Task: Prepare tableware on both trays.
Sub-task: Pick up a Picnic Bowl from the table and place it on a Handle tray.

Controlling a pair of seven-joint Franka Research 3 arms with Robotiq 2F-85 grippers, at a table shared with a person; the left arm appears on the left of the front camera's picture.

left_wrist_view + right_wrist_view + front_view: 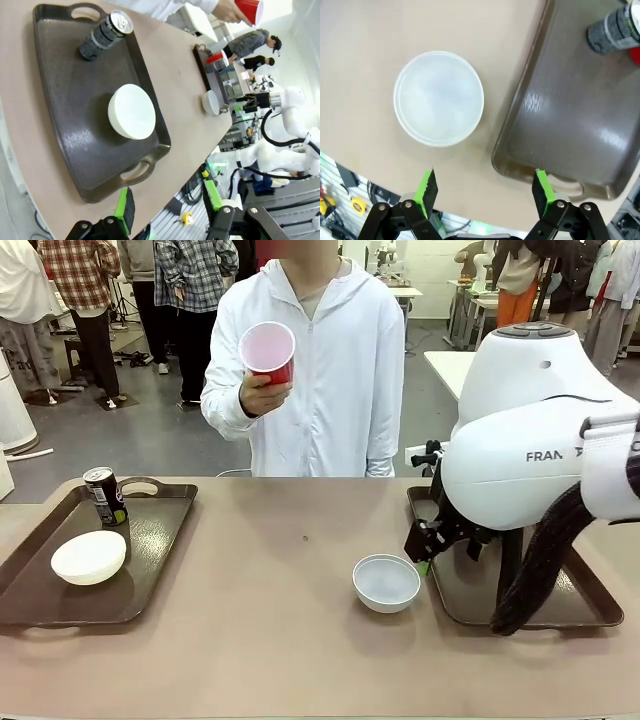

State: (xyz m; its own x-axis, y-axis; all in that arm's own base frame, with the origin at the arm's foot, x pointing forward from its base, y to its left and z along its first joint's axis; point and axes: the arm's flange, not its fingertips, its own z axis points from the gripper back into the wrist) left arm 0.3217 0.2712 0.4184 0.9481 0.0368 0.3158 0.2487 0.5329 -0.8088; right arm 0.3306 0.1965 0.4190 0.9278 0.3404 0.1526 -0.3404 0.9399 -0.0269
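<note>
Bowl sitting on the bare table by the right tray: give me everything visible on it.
The bowl is small, round and plain white. It looks like matte plastic with a thin rim. It stands upright, mouth up, and is empty. It rests on the tan table, not on a tray, just off the near left corner of the right tray, with a narrow gap between them. Only the table touches it. The right gripper hangs to the right of it, jaws open, clear of the rim.
</note>
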